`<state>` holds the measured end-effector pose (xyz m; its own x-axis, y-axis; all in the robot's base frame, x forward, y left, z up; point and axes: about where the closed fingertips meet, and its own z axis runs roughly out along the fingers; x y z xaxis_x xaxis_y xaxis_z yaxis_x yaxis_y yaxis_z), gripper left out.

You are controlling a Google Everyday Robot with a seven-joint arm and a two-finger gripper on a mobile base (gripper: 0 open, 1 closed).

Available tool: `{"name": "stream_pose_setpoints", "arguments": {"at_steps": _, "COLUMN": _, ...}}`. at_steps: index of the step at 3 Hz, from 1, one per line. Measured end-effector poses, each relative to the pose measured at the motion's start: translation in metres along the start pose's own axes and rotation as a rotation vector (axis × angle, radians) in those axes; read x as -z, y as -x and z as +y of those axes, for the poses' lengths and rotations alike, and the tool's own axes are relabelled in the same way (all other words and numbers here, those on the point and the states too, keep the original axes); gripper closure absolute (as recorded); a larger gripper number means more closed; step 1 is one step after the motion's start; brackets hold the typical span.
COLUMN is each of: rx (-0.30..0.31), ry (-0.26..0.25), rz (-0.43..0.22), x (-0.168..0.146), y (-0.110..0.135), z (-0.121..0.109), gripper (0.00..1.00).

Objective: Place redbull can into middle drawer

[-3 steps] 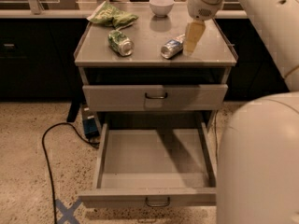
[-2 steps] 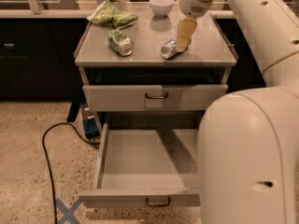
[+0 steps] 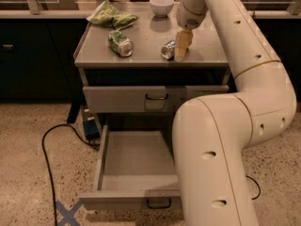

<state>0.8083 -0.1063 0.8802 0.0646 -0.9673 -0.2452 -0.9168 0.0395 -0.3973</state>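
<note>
Camera view shows my gripper [image 3: 181, 48] down at the cabinet top [image 3: 146, 34], just right of the redbull can [image 3: 167, 49] lying there, apparently to grasp it, its opening and grip impossible to tell, while the middle drawer [image 3: 134, 161] stands pulled out below to receive it.

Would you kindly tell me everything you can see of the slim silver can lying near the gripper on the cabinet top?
The redbull can is a slim, silvery metal can. It lies on its side on the grey cabinet top, with one round end turned toward the camera. It is to the right of the green can and apart from it. The gripper hangs close against its right side, but I cannot tell whether they touch.
</note>
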Motion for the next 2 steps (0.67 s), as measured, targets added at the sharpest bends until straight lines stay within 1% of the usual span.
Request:
{"name": "stream_pose_setpoints", "arguments": {"at_steps": 1, "rx": 0.0, "ry": 0.0, "rz": 0.0, "x": -0.001, "y": 0.0, "z": 0.0, "gripper": 0.0}}
{"name": "stream_pose_setpoints", "arguments": {"at_steps": 2, "rx": -0.037, "ry": 0.013, "rz": -0.009, "x": -0.014, "y": 0.0, "z": 0.001, "gripper": 0.0}}
